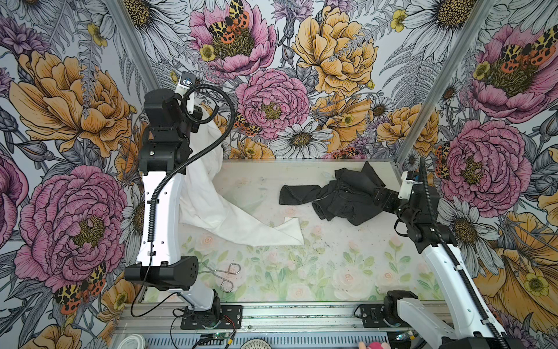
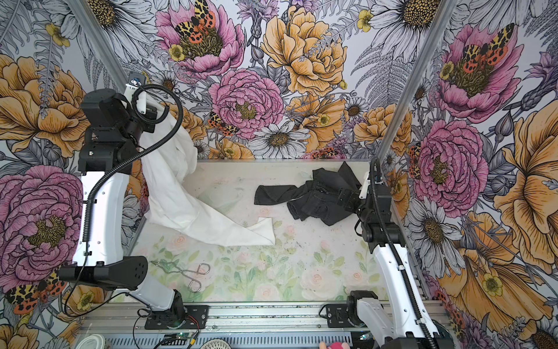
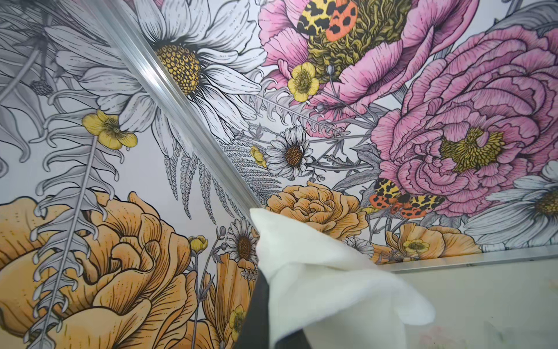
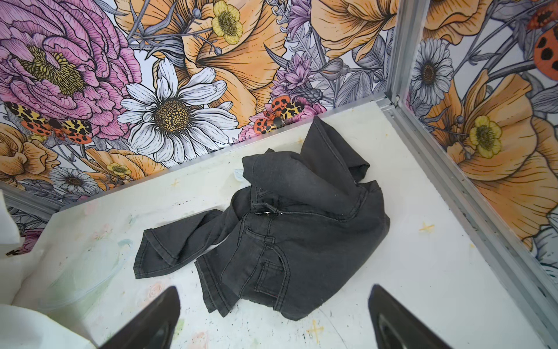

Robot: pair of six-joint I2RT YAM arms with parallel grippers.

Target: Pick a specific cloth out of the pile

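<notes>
**Ana:** Claws first: how many, and what are they doing?

**Ben:** Two. The left claw point(image 1: 196, 116) is lifted high by the back left corner and pinched tight on one white cloth point(image 1: 205, 199). In its wrist view the fabric bunches over one dark finger point(image 3: 256, 305). The right claw point(image 4: 274, 288) is spread wide and holds nothing.

**Ana:** Where is the cloth, exactly?

**Ben:** There is only one. It hangs from the left claw and falls past the arm. Its lower end lies on the table point(image 1: 332, 266), left of the middle, with one corner folded up. In both top views it is well apart from the dark heap point(image 1: 341, 196).

**Ana:** And the heap?

**Ben:** One heap, toward the back right of the table, near the right wall. It looks like dark denim, with one long leg point(image 1: 297, 195) stretched out toward the cloth. I can't tell if more than one garment is bunched in there.

**Ana:** Is the right claw on it?

**Ben:** It sits at the heap's right side, with the fabric between its two spread fingers in the wrist view. I can't say whether it touches.

**Ana:** Anything else on the table?

**Ben:** One pair of metal tongs point(image 1: 223, 273), at the front left beside the left arm.
</notes>
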